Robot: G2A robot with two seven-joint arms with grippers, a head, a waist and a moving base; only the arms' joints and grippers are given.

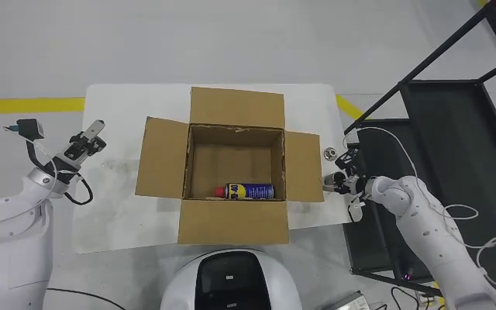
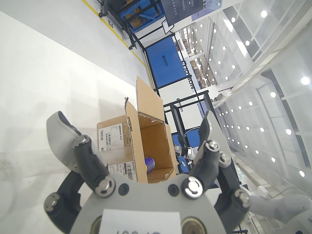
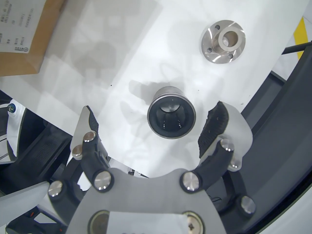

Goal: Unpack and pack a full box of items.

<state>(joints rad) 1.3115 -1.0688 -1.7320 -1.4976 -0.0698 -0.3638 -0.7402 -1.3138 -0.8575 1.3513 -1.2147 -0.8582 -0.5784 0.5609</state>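
- Right gripper: fingers wide apart, empty; dark cylindrical metal bearing stands between them, untouched; silver flanged metal bushing lies beyond the fingertips.
- Left gripper: wide apart, empty; brown cardboard box ahead of the fingertips.
- Packing looks under way: one blue-and-yellow spray can lies inside; bearing and bushing remain.

White table: box, flange, bearing.

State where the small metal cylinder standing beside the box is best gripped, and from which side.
Grip the metal cylinder across its round outer wall, coming from above. It stands on end on the table, bore upward, wall free all round; the open right gripper flanks it.
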